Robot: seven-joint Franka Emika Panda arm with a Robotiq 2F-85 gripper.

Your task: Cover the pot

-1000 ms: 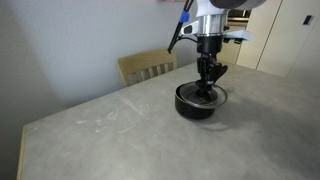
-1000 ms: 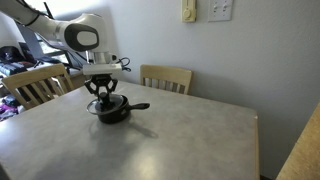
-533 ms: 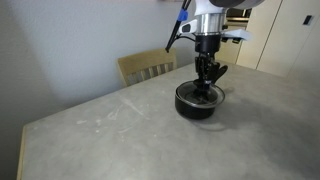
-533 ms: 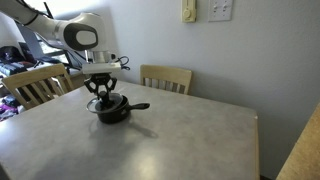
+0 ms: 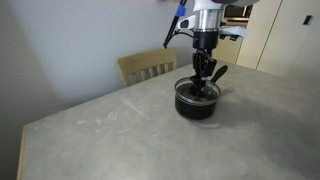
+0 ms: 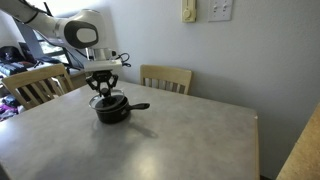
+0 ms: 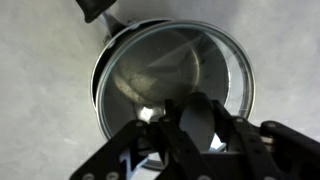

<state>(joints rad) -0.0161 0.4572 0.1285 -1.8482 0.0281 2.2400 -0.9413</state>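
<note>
The pot (image 5: 196, 104) is a small black saucepan standing on the grey table; its long handle (image 6: 138, 106) points sideways. The round glass lid (image 7: 215, 60) with a steel rim lies over the pot's opening, and the pot's black rim (image 7: 98, 95) shows only on the handle side. My gripper (image 7: 205, 118) hangs straight above the pot, its fingers closed on either side of the lid's black knob (image 7: 203, 128). It also shows in both exterior views (image 5: 204, 80) (image 6: 104, 88). The inside of the pot shows through the glass.
The grey table (image 5: 110, 135) (image 6: 180, 140) runs wide around the pot. Wooden chairs stand at the table's far edge (image 5: 146, 66) (image 6: 166, 77) and one at the side (image 6: 35, 85). A wall is behind.
My gripper and wrist have risen a little above the pot. The pot has stayed in place.
</note>
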